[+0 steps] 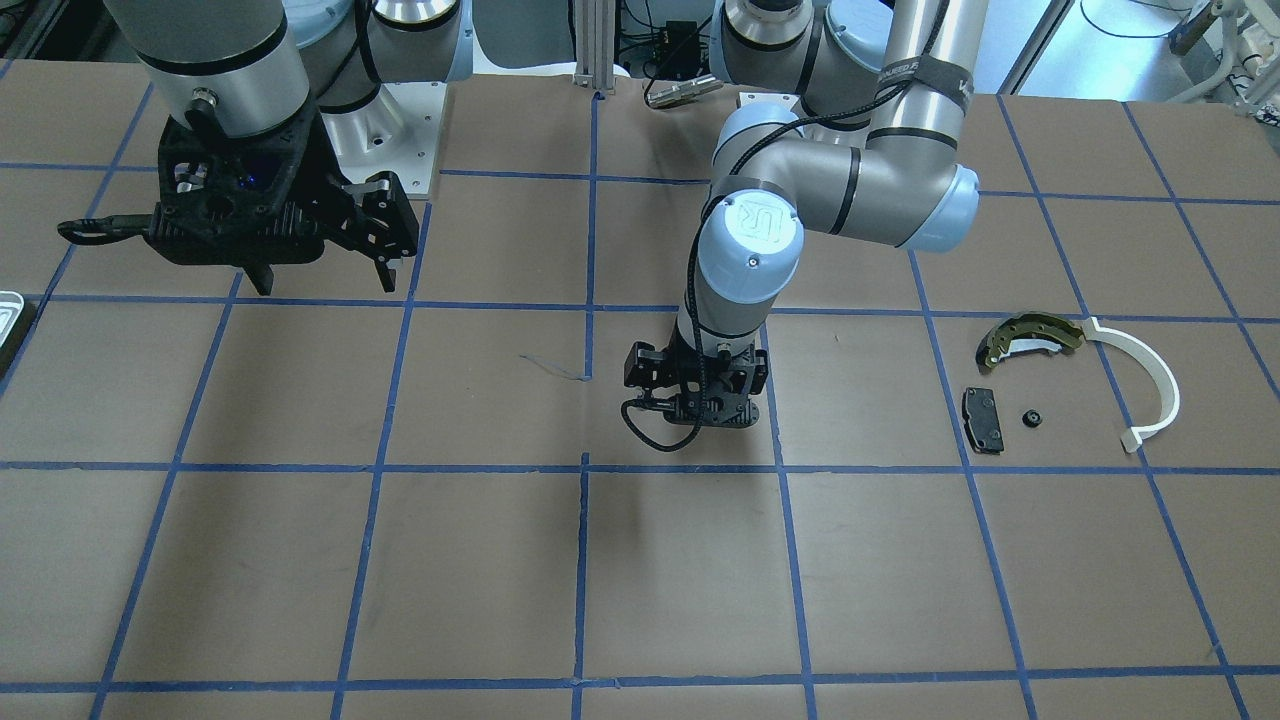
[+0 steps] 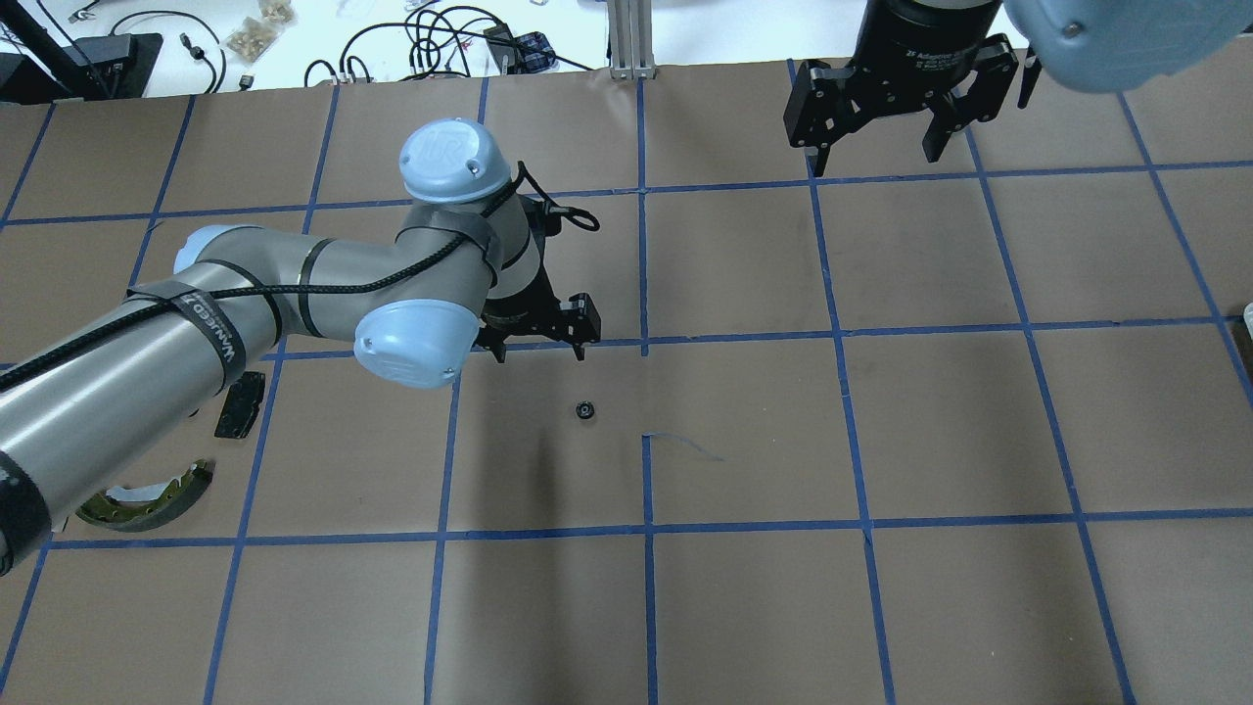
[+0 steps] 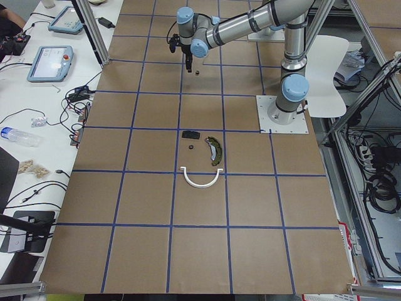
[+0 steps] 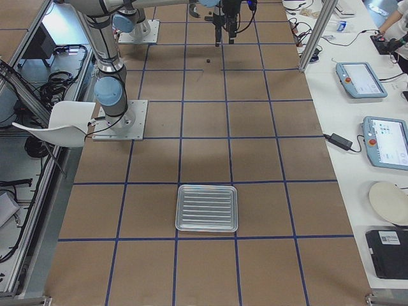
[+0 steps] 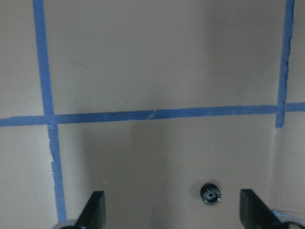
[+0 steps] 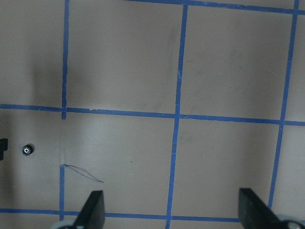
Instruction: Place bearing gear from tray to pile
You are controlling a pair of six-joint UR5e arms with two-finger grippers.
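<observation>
A small black bearing gear [image 2: 584,410] lies on the brown table paper near the middle. In the left wrist view the gear [image 5: 210,194] sits between my open fingers, nearer the right one. My left gripper [image 2: 540,345] hovers open and empty just beyond it. My right gripper [image 2: 876,155] is open and empty, high at the far right. The tray [image 4: 206,208] lies far off on my right and looks empty. The pile holds the brake shoe [image 1: 1030,335], the white half-ring [image 1: 1150,385], the black pad [image 1: 982,418] and a second small gear [image 1: 1033,419].
Blue tape lines cross the brown paper. A thin scratch mark [image 2: 685,446] lies to the right of the gear. The pile also shows in the exterior left view [image 3: 200,157]. Cables and tools lie beyond the table's far edge [image 2: 392,39].
</observation>
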